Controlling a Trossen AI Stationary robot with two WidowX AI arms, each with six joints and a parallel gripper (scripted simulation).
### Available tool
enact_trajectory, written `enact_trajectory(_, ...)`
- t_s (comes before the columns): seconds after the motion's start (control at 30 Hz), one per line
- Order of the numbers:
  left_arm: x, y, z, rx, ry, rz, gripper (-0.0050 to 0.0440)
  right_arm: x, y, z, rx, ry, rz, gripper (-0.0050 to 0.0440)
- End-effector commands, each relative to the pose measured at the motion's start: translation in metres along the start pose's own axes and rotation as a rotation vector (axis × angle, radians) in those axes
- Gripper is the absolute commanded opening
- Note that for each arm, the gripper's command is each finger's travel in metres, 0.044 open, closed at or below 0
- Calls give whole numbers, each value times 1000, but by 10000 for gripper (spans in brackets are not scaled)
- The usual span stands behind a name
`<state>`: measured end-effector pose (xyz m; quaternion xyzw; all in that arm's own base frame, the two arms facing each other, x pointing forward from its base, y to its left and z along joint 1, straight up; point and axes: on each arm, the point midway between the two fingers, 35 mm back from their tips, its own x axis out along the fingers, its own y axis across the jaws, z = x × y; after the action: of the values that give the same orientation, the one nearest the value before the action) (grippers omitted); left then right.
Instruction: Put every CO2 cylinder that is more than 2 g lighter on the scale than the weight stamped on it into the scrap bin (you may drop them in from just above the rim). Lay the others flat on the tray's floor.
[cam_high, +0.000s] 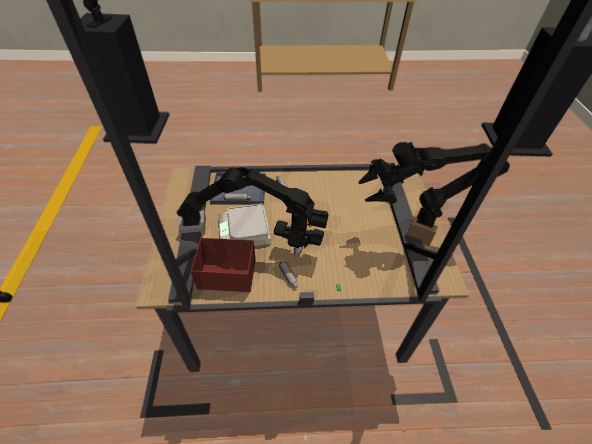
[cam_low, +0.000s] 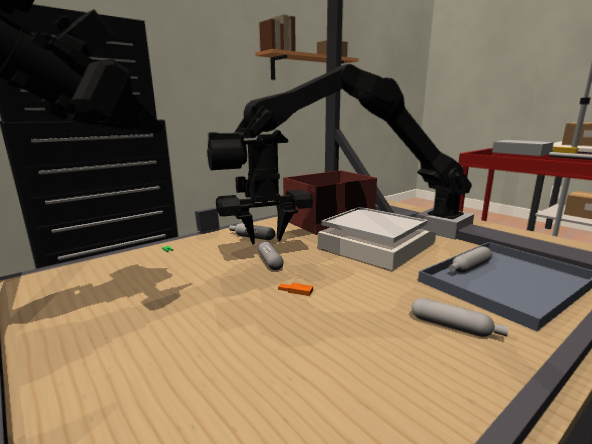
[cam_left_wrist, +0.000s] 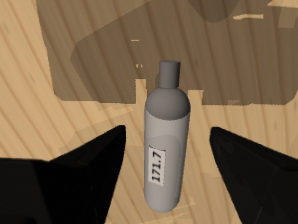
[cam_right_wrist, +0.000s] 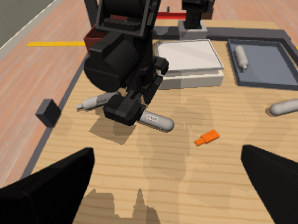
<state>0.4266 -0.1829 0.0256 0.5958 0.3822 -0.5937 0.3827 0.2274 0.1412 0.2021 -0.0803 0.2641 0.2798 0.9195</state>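
A grey CO2 cylinder (cam_left_wrist: 166, 150) stamped 171.7 lies flat on the wooden table, and it also shows in the exterior view (cam_low: 270, 256) and the right wrist view (cam_right_wrist: 156, 120). My left gripper (cam_low: 264, 240) hangs just above it, open, with a finger on each side (cam_left_wrist: 167, 165) and not touching. A second cylinder (cam_high: 288, 274) lies beside it near the red scrap bin (cam_high: 223, 264). A third cylinder (cam_low: 470, 259) lies in the grey tray (cam_low: 505, 282). A fourth cylinder (cam_low: 457, 317) lies on the table beside the tray. The scale (cam_low: 377, 235) is bare. My right gripper (cam_high: 375, 187) is open and empty, raised at the table's far side.
A small orange piece (cam_low: 296, 288) lies on the table between the held-over cylinder and the tray. A small green piece (cam_high: 339, 287) and a black block (cam_high: 306, 298) sit near the front edge. Black frame posts stand at the table's corners.
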Motion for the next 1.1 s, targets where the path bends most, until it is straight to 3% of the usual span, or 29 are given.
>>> enact_trajectory(0.0, 4, 0, 1, 5, -6, -1, 255, -3, 0, 5, 0, -16, -2, 440)
enact_trajectory(0.53, 22, 0, 1, 5, -6, -1, 255, -3, 0, 5, 0, -16, -2, 440)
enact_trajectory(0.67, 19, 1, 1, 5, -6, 8, 195, -3, 0, 5, 0, -16, -2, 440)
enact_trajectory(0.97, 11, 4, 0, 4, -2, 26, 135, -3, 0, 5, 0, -16, -2, 440)
enact_trajectory(1.07, 11, 4, 0, 4, -2, 26, 135, -3, 0, 5, 0, -16, -2, 440)
